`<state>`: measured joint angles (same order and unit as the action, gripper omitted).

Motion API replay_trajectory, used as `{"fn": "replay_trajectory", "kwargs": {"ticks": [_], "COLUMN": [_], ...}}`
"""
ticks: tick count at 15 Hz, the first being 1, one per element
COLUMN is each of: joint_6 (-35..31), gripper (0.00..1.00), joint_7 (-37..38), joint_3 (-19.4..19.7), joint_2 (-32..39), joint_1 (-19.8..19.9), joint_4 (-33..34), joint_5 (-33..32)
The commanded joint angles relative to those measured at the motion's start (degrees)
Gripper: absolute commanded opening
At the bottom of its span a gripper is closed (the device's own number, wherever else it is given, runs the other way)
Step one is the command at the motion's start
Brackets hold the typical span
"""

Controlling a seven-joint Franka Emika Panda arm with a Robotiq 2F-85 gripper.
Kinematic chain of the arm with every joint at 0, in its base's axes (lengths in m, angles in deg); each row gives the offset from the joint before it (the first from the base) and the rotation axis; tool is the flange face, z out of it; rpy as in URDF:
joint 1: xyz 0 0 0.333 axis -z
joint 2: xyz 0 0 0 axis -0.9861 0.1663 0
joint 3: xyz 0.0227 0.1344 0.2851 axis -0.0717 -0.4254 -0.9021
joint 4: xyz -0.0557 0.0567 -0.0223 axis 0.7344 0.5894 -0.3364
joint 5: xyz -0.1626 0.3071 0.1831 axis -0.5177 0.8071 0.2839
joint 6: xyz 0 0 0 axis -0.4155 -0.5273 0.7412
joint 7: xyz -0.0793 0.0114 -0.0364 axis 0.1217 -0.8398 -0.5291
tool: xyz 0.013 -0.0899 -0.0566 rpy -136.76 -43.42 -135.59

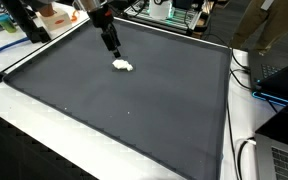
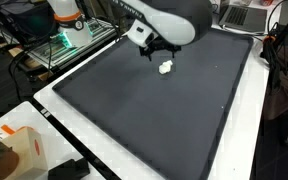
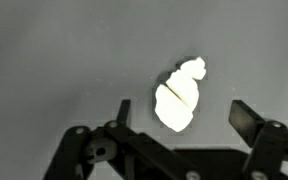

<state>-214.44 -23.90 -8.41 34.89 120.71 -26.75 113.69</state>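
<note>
While the small white lump [image 3: 179, 95] lies on the dark grey mat [image 1: 134, 120], closer to the mat's far edge than to its near one in both exterior views and well clear of every corner, we see the gripper [image 3: 182, 112] hanging just above it. Its jaws are spread wide, one finger to each side of the lump, and neither touches it. Around the mat we find the white table [image 2: 84, 140] showing as a pale border, with a laptop [image 1: 287, 160] past one edge.
</note>
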Motion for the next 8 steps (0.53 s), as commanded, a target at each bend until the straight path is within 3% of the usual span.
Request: {"fn": "replay_trajectory", "kwargs": {"ticks": [1, 5, 8], "joint_6": [2.11, 3.06, 2.62], "gripper": [1.00, 1.00, 1.00], "joint_7": [0.95, 0.87, 1.79], "joint_3": [-0.47, -5.79, -12.63], "joint_2": [-11.69, -21.84, -29.10], "joint_1": [0.01, 0.42, 1.60], "joint_4": [-14.06, -26.26, -34.82], "joint_5": [0.00, 0.00, 0.01]}}
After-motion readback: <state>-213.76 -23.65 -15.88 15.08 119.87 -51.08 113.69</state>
